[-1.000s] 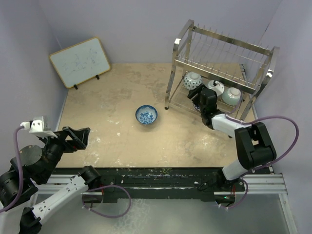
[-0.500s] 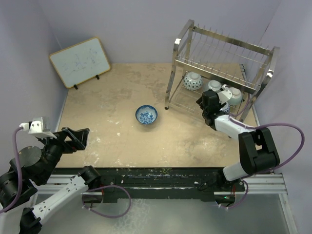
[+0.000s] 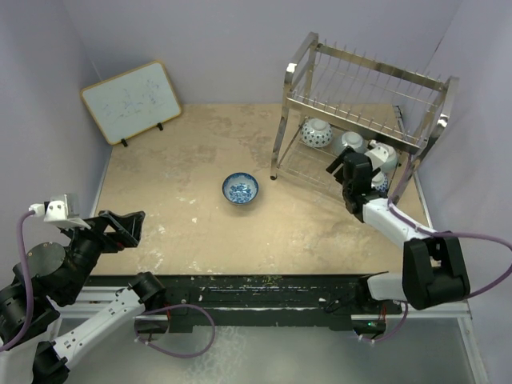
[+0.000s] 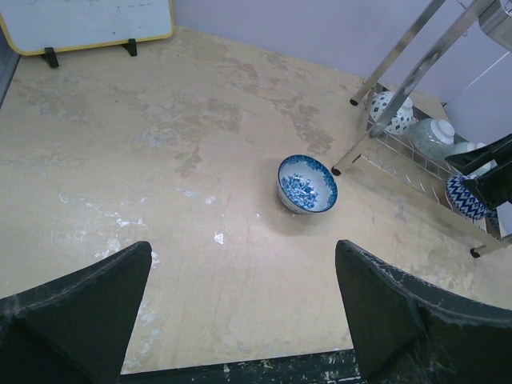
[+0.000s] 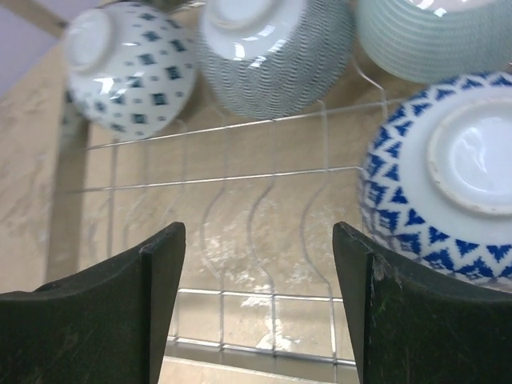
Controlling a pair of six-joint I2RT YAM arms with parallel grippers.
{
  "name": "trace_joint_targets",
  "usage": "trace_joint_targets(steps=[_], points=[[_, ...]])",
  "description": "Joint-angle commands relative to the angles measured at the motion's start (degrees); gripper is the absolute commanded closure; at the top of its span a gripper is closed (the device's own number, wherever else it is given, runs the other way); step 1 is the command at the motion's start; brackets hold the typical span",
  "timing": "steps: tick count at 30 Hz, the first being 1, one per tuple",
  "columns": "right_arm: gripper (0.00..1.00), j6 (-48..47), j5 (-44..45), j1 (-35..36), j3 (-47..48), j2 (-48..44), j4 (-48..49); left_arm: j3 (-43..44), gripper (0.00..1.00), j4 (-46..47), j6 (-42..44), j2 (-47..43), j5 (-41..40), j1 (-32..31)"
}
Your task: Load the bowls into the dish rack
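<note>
With the right gripper open and empty just beside the blue zigzag bowl in the dish rack, a careless pull-back could clip and dislodge it.

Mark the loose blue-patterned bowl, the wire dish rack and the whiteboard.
Loose blue-and-white ceramic bowl (image 3: 240, 189): top view, its patterned inside.
Silver wire dish rack (image 3: 281, 128): top view, front-left post.
Yellow-framed whiteboard (image 3: 130, 101): top view, centre of white face.
</note>
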Motion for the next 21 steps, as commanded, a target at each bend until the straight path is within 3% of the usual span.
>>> trace_joint_targets(steps=[1, 5, 14, 21], points=[[0.24, -8.3, -8.8, 1.3, -0.1, -5.2, 6.3, 0.0, 0.01, 1.6, -0.5, 0.1, -0.5, -0.2], [0.26, -9.8, -12.9, 7.4, 3.5, -4.5, 2.3, -0.4, 0.01, 2.4, -0.3, 0.8, -0.3, -0.2], [0.27, -9.1, -10.4, 26.7, 3.0, -5.4, 1.6, 0.1, 0.01, 3.2, -0.3, 2.0, 0.0, -0.2], [0.27, -19.3, -17.5, 37.4, 12.8, 4.4, 1.6, -0.4, 0.01, 3.0, -0.8, 1.6, 0.2, -0.2]])
